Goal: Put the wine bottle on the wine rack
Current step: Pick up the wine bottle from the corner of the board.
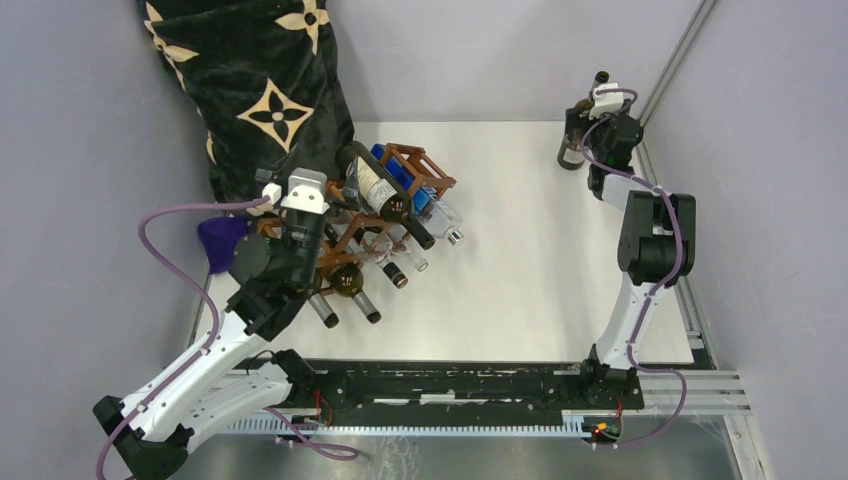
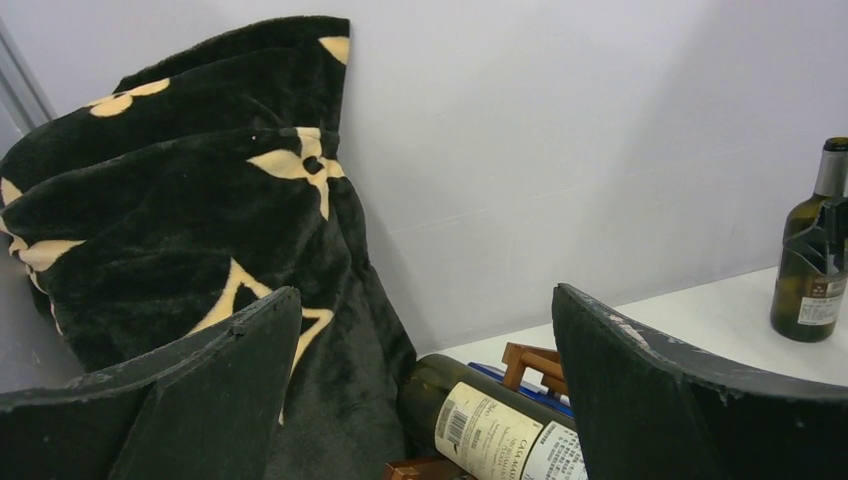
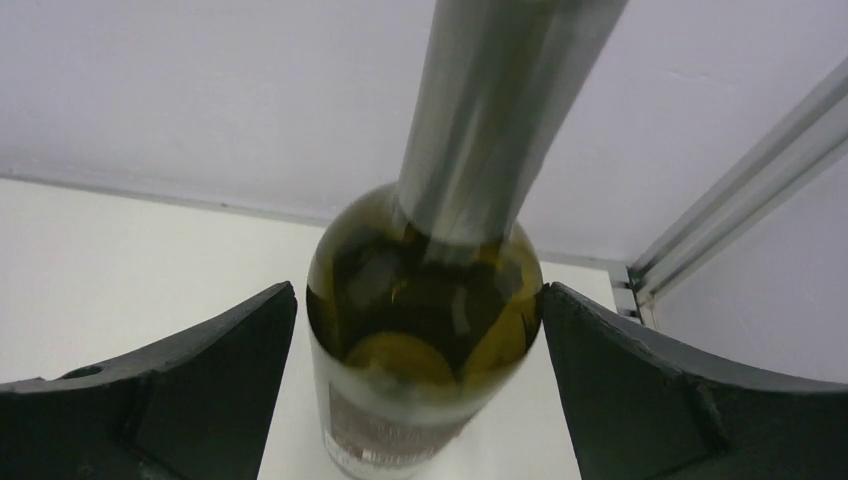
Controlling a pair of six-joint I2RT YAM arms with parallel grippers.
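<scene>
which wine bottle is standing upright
the green bottle inside the open right gripper, far right corner; the other bottles lie in the wine rack

My overhead camera sits high at the near edge, looking down across the white tabletop (image 1: pixel 520 260). The left wrist view faces the pale back wall (image 2: pixel 560 150), low over the reddish-brown wooden bar rack (image 2: pixel 528 360). The right wrist view angles down, very close on the upright dark-green glass wine bottle (image 3: pixel 425 310), which all three views share.
</scene>
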